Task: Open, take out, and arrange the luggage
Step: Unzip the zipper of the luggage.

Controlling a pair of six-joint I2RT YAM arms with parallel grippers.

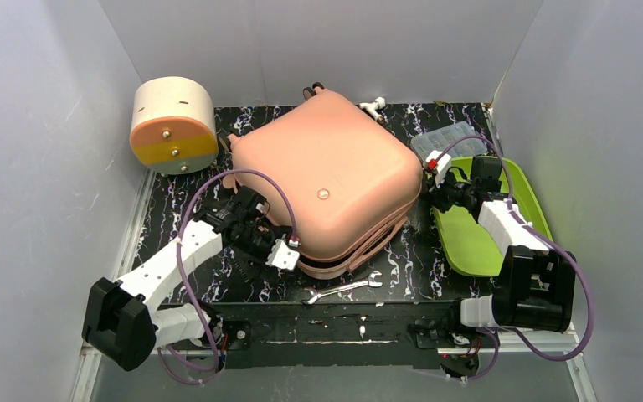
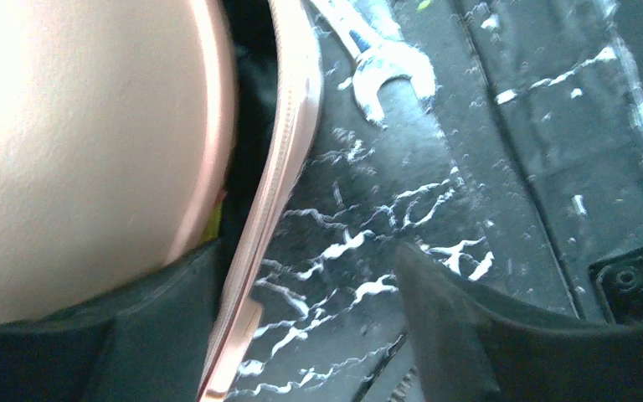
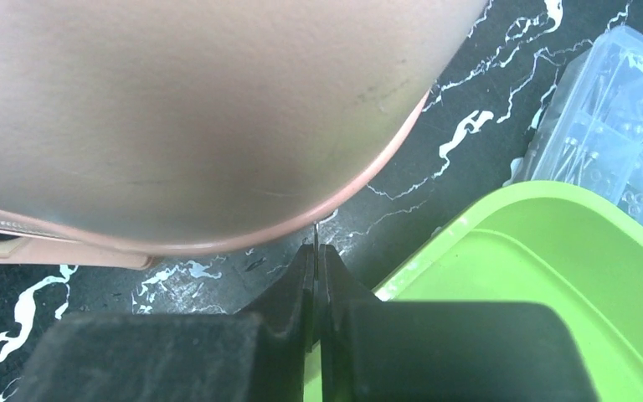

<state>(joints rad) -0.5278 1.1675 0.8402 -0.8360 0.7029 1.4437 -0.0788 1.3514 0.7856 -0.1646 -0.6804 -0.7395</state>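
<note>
The salmon-pink luggage point(image 1: 326, 180) lies flat in the middle of the black marbled mat, its two shells slightly parted along the near edge. My left gripper point(image 1: 293, 251) is open at the near left corner. In the left wrist view point(image 2: 306, 251) one finger point(image 2: 159, 327) lies against the upper shell point(image 2: 75, 126) and the lower shell's rim point(image 2: 280, 167) runs between the fingers. My right gripper point(image 1: 427, 194) is at the luggage's right side. In the right wrist view point(image 3: 316, 247) it is shut on a thin metal zipper pull point(image 3: 315, 230) at the shell's edge point(image 3: 176, 109).
A silver wrench point(image 1: 343, 287) lies on the mat before the luggage, also in the left wrist view point(image 2: 381, 71). A lime-green tray point(image 1: 469, 243) sits right, with a clear parts box point(image 1: 448, 142) behind it. A cream-and-orange drum box point(image 1: 172, 126) stands back left.
</note>
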